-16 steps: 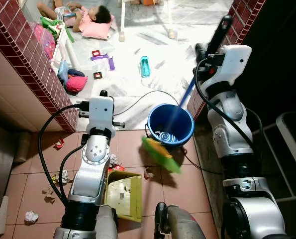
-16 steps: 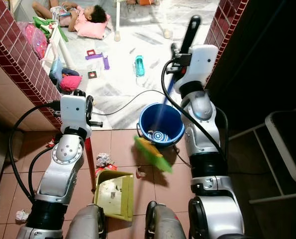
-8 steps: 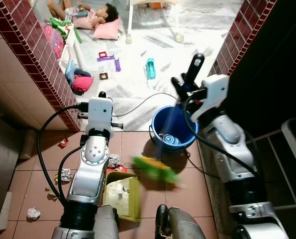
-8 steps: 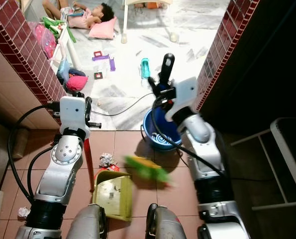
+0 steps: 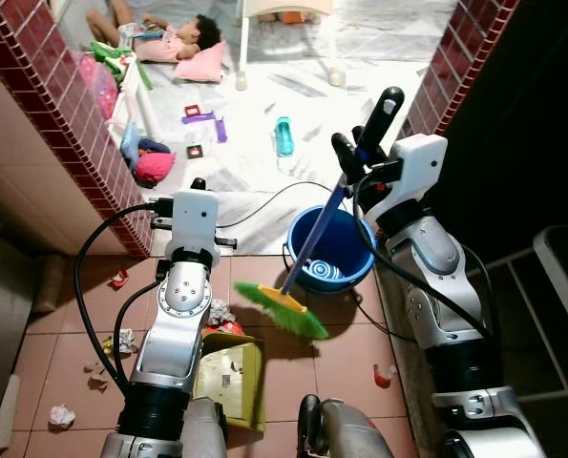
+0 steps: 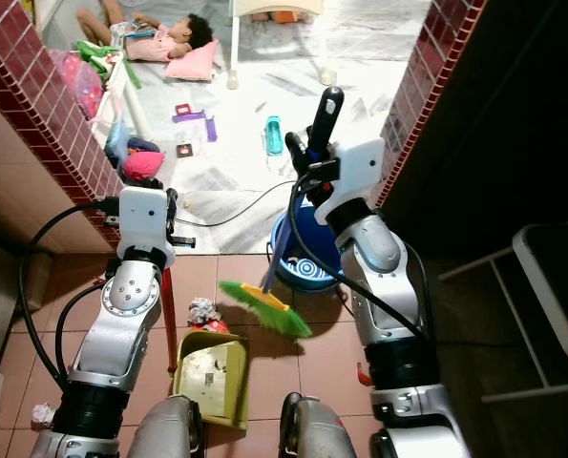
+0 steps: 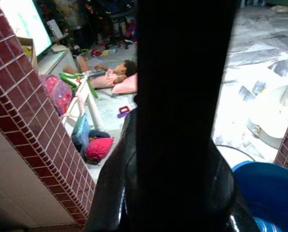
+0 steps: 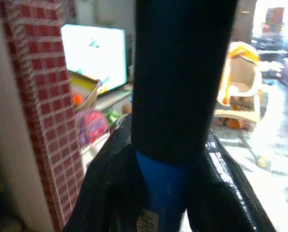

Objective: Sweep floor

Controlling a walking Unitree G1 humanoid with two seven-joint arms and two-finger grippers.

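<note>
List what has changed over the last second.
The right end effector has swung the broom leftward, so its green head has travelled from beside the blue bucket toward the yellow dustpan. The grip on the handle is unchanged; bucket, dustpan and left end effector stayed put.

Head views sharp; white floor [image 5: 264, 114] beyond the doorway blown out by glare, right side near-black shadow; wrist views backlit, soft, fingers [image 8: 182, 72] silhouetted

Under me the terracotta tile floor [image 5: 341, 353] carries a blue bucket [image 5: 329, 250], my yellow-green dustpan [image 5: 231, 384], crumpled paper scraps [image 5: 62, 415] and red wrappers [image 5: 116, 279].
</note>
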